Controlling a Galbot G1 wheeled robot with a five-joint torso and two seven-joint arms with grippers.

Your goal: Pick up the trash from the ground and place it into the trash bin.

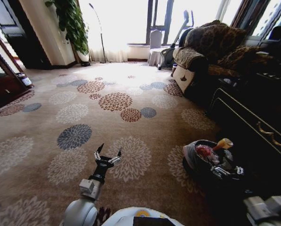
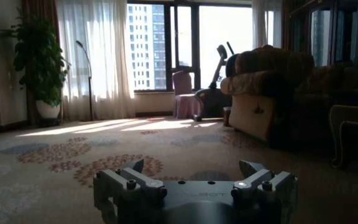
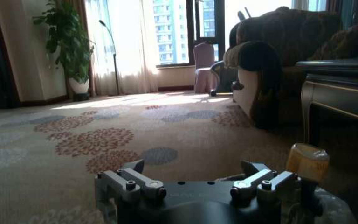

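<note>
My left gripper [image 1: 107, 155] hovers low over the carpet [image 1: 84, 108], near me and a little left of centre, above a pale flower pattern. Its two fingers [image 1: 99, 150] stand spread wide and hold nothing; in the left wrist view the same gripper [image 2: 195, 170] shows both finger bases apart with bare carpet between them. To its left and ahead the floor lies open all the way to the far potted plant [image 1: 72, 21], the floor lamp [image 1: 99, 28] and the bright windows.

Further right, the trash bin [image 1: 192, 162] sits on the carpet near me, just beside the dark cabinet [image 1: 253, 122] along the right wall. Trash is piled inside: a red-and-white plastic bag [image 1: 205, 151] and an orange-topped piece [image 1: 223, 143] sticking up above the rim. My right gripper [image 3: 195, 170] hangs just above the bin, fingers wide apart and empty, with the orange-topped piece [image 3: 307, 161] just beside its one finger [image 3: 253, 169]. On that side room is tight: the cabinet edge and, farther off, the armchair [image 1: 206, 52] close it in.
</note>
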